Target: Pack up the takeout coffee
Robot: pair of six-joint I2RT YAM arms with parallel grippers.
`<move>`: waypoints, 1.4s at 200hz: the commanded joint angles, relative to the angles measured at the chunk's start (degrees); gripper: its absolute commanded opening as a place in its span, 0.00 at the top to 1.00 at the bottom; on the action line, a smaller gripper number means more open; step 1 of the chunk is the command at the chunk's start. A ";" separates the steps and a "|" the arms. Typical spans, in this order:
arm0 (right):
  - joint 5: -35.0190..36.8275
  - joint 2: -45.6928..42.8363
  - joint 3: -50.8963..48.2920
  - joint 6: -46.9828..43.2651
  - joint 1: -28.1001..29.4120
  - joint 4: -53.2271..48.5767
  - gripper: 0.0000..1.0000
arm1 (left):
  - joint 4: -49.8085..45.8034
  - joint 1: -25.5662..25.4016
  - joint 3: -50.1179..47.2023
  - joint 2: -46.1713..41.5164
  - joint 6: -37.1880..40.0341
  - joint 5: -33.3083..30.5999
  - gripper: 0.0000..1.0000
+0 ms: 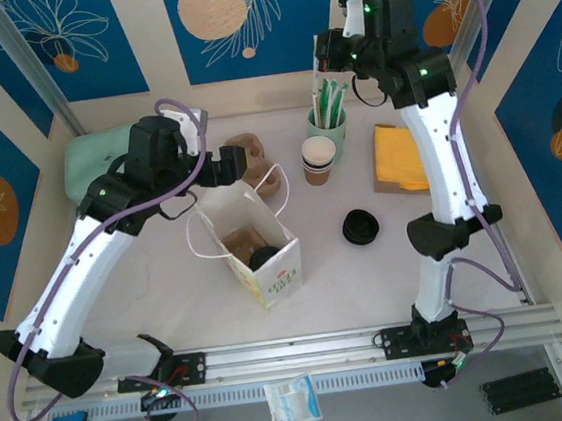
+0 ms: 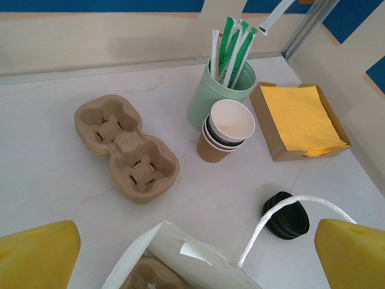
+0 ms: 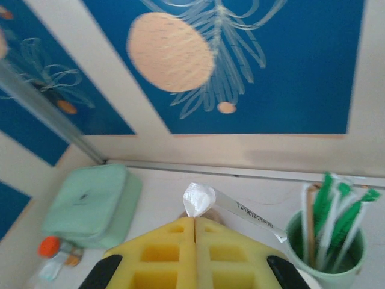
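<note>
At the far left of the bench [image 1: 168, 283] lies a soft mint-green pouch [image 1: 90, 160] with rounded corners. The left gripper [image 2: 197, 236] hangs just over the bag's mouth, its yellow jaws spread wide with nothing between them. Beyond it a spare carrier [image 2: 126, 147] of rough, moulded brown pulp rests flat with its wells empty.

The white paper bag [image 1: 267, 272] stands upright and open, its thin cord handles [image 2: 283, 208] looping up. Inside it a second pulp tray holds a round black lid, which I take for the takeout coffee [image 1: 263, 260]. The cup's wall is hidden by the bag.

That cup should be light, with a thin paper wall that buckles under a hard squeeze. Its press-fit plastic lid looks smooth and could pop off or slip. The safest hold is probably a gentle one on the wall just under the lid's rim, or on the stiff tray instead. Whether the cup is full cannot be told.

To the right stands a nested stack of lidless cups [image 2: 225, 129], touching or almost touching a smooth green tumbler [image 2: 213, 99] of wrapped straws. Nearer the arms sit loose black lids [image 2: 286, 217], ribbed and glossy.

The right gripper [image 3: 194, 220] is raised high, its jaws pressed together on the crinkled end of a wrapped straw [image 3: 240, 212]. Farthest right, a cardboard tray [image 2: 271, 129] holds yellow napkins [image 2: 301, 117].
</note>
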 commanded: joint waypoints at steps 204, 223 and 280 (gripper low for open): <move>-1.26 -18.19 -15.05 4.82 37.21 -10.63 1.00 | -7.92 0.71 -12.90 -21.68 -6.40 -8.29 0.01; -1.16 -18.37 -18.02 5.59 38.55 -11.21 1.00 | -8.31 0.72 -13.07 -22.07 -6.43 -7.94 0.01; -4.34 -15.95 -23.02 7.56 39.63 -14.19 1.00 | -8.38 0.71 -13.66 -22.19 -6.40 -6.22 0.01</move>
